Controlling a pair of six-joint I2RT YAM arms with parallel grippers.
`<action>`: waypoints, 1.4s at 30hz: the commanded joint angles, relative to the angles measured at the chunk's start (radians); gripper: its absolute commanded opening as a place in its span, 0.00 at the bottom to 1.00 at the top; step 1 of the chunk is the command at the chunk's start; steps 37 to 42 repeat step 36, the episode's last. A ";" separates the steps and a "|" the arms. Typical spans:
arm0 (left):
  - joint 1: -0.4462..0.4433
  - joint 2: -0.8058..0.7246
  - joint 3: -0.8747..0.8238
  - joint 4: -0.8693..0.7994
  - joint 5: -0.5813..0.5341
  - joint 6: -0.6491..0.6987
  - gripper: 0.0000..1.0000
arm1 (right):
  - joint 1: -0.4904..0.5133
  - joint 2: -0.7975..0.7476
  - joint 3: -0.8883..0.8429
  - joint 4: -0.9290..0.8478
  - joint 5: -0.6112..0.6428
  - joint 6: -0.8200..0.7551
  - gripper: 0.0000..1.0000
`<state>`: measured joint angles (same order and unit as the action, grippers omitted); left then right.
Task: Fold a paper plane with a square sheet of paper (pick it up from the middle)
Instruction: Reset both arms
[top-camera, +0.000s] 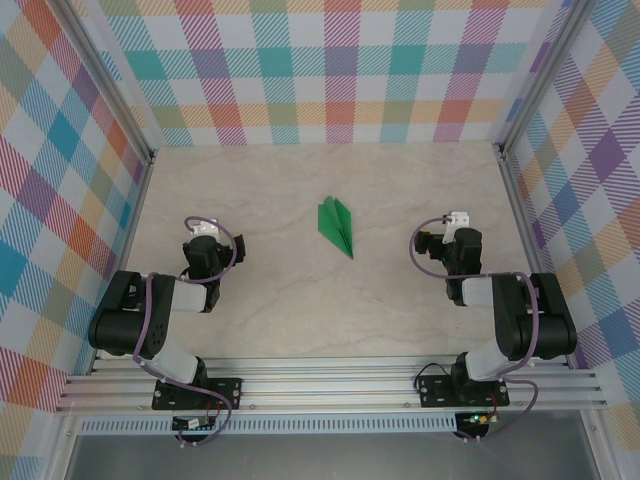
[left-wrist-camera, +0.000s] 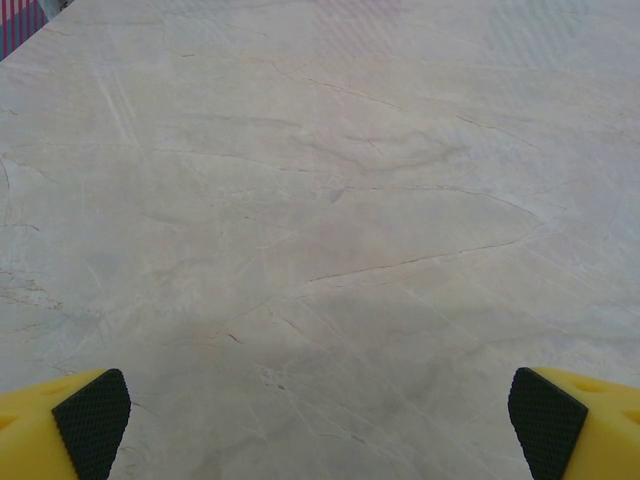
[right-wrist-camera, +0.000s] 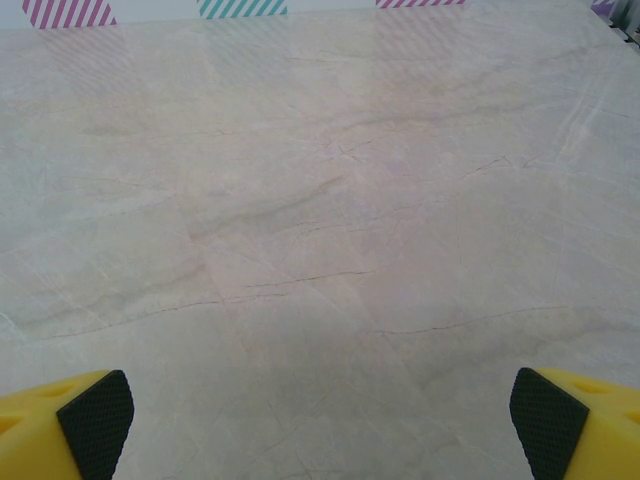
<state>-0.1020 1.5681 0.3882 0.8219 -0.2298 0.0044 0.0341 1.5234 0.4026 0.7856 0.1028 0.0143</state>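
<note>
- Seen from above, a bright green paper plane (top-camera: 337, 226) lies flat near the middle of a pale, marble-patterned table (top-camera: 300, 310). Its sharp tip points toward 5 o'clock and its wider tail toward 11 o'clock.
- The left gripper (top-camera: 205, 232) sits at 9 o'clock from the paper plane, well apart from it, on a folded-back arm.
- The right gripper (top-camera: 455, 222) sits at 3 o'clock from the paper plane, also well apart.
- In the left wrist view, the left gripper's yellow fingers with black pads (left-wrist-camera: 93, 420) stand spread wide at the lower corners, with table surface between them and nothing held.
- In the right wrist view, the right gripper's black pads (right-wrist-camera: 547, 418) are likewise spread fully, gripping nothing.
- Multicoloured plaid walls (top-camera: 340, 70) enclose the table at 9, 12 and 3 o'clock.
</note>
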 joint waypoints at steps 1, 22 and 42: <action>0.013 -0.003 0.006 0.037 -0.016 -0.012 1.00 | -0.005 0.004 0.002 0.041 -0.021 0.009 1.00; 0.013 -0.003 0.006 0.037 -0.016 -0.013 1.00 | -0.005 0.004 0.002 0.041 -0.021 0.010 1.00; 0.013 -0.003 0.007 0.037 -0.016 -0.012 1.00 | -0.007 0.003 0.008 0.028 -0.041 0.004 1.00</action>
